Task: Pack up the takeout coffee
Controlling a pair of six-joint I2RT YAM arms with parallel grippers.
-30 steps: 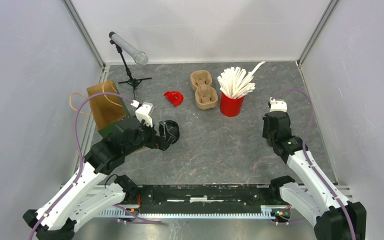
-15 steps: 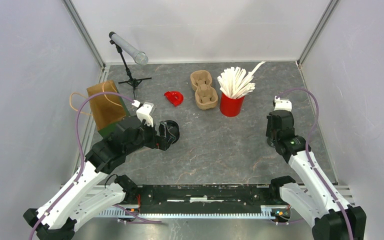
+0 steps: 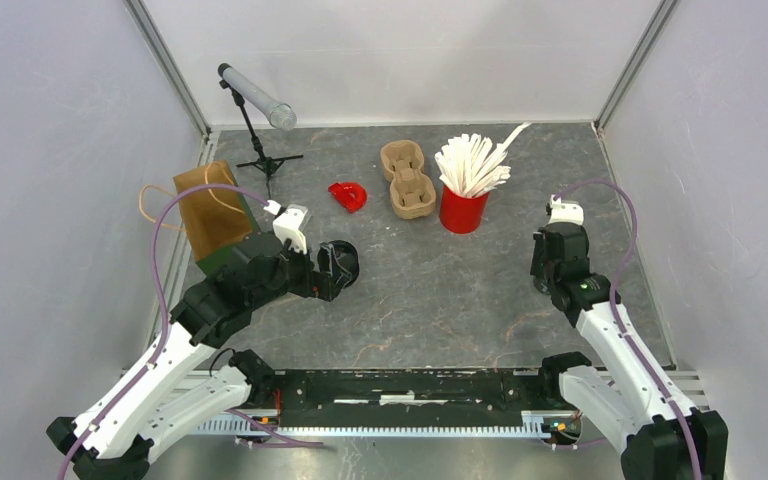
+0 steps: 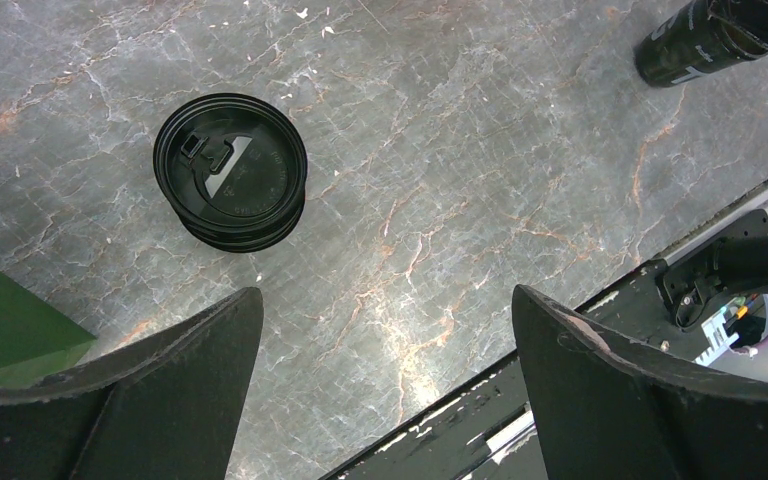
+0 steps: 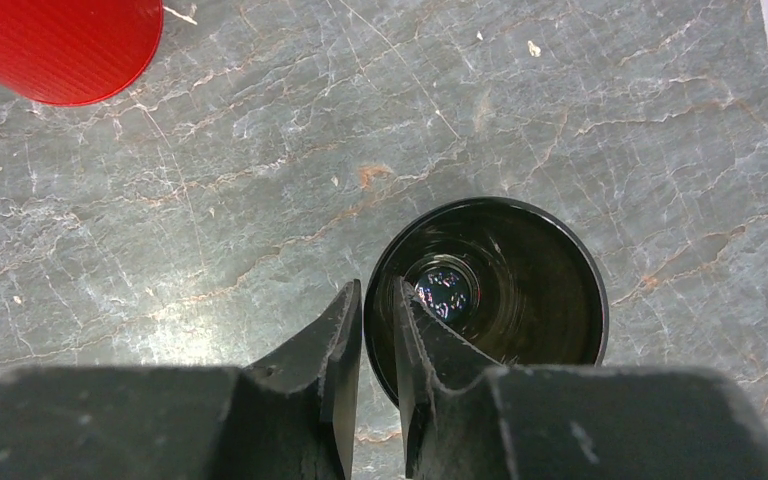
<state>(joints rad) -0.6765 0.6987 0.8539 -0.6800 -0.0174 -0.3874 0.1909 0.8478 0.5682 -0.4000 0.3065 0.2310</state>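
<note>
Looking down our right gripper (image 5: 377,292), we see its jaws slightly open astride the wall of the black cup (image 5: 505,290), which stands upright on the table (image 5: 210,180), with one finger inside the rim. Our left gripper (image 4: 385,293) hangs wide open, holding nothing, near the black lid (image 4: 230,172).

The black paper cup (image 5: 485,290) stands upright and open-topped on the right of the table. The black sip lid (image 4: 230,170) lies flat, top up, left of centre. The pulp cup carrier (image 3: 407,180) sits toward the back, and the brown paper bag (image 3: 210,208) lies at the left edge.
</note>
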